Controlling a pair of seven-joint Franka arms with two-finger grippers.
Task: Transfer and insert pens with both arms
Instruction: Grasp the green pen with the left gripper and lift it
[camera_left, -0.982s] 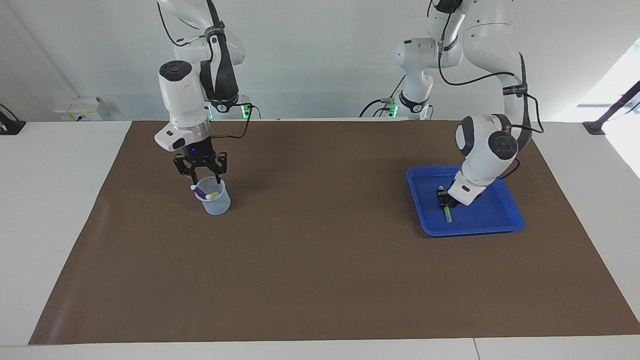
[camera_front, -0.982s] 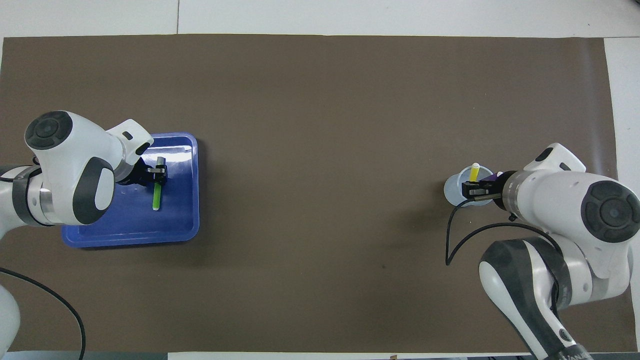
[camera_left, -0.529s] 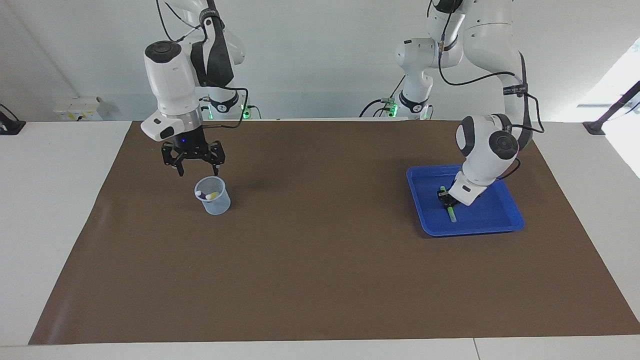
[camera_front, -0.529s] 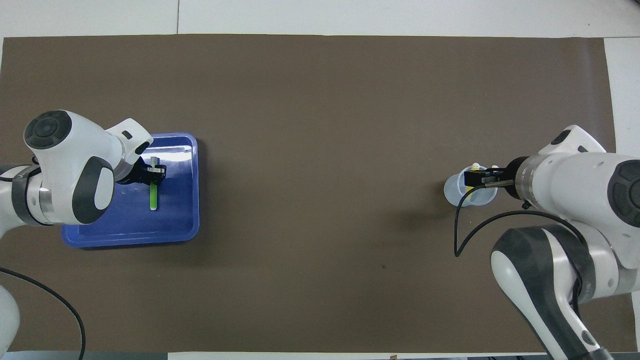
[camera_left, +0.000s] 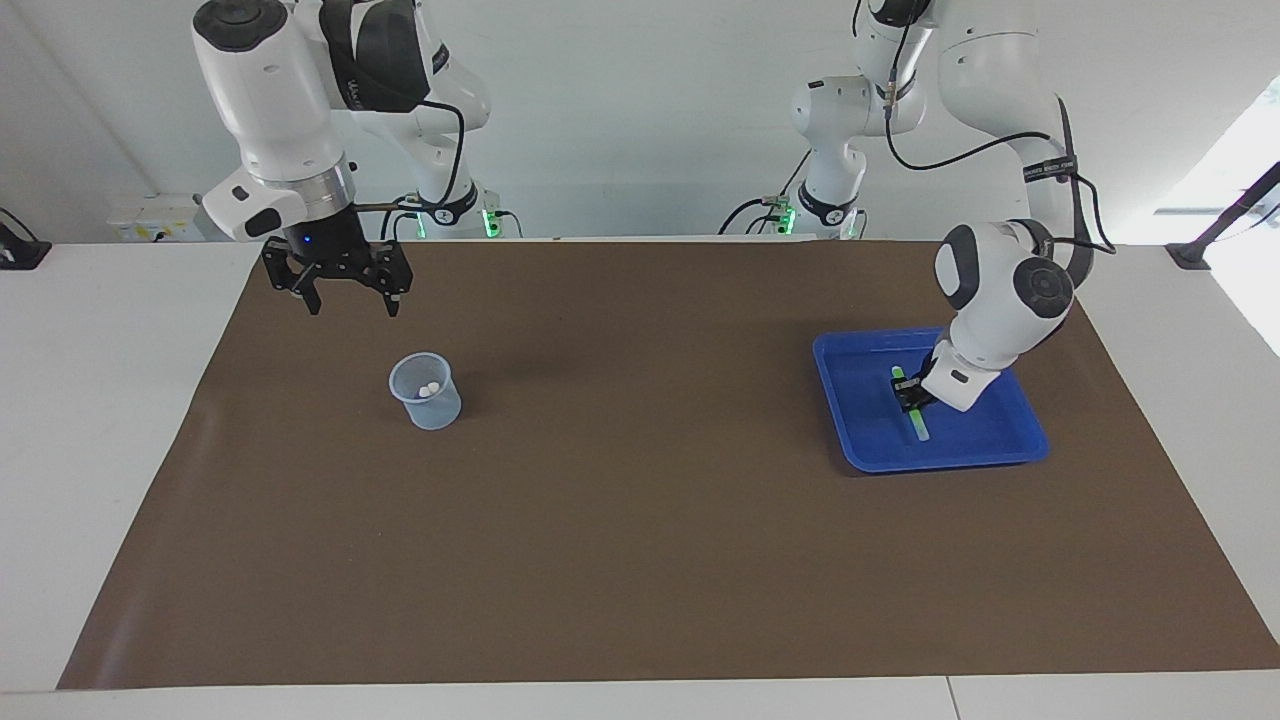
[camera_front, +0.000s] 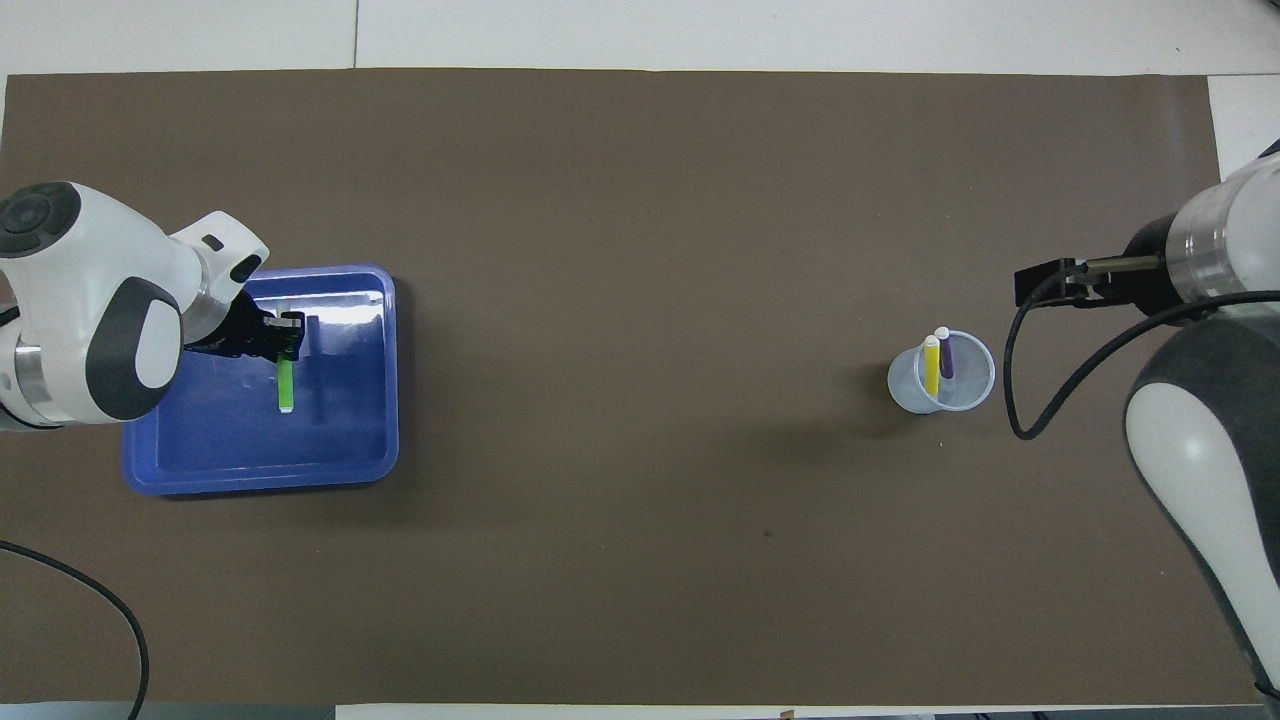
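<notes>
Under my left gripper (camera_left: 908, 399), at my left arm's end of the table, sits one blue tray (camera_left: 1020, 432), and the only thing in it is one green pen (camera_left: 915, 416). My fingers are closed on that pen near its upper end, the pen slanting down from them toward the tray floor; whether its pale tip rests on the floor, I cannot tell. From overhead the left gripper (camera_front: 288, 336) is over the part of the tray (camera_front: 345, 470) farther from me, with the green pen (camera_front: 286, 383) hanging below it.

At my right arm's end stands one clear cup (camera_left: 440, 410) on the brown mat (camera_left: 640, 560), holding two pens: one yellow pen (camera_front: 931, 368) and one purple pen (camera_front: 946, 358), upright side by side, pale ends up. My right gripper (camera_left: 345, 298) is raised over the mat beside the cup, fingers spread and holding nothing. Three pens in all, two containers.
</notes>
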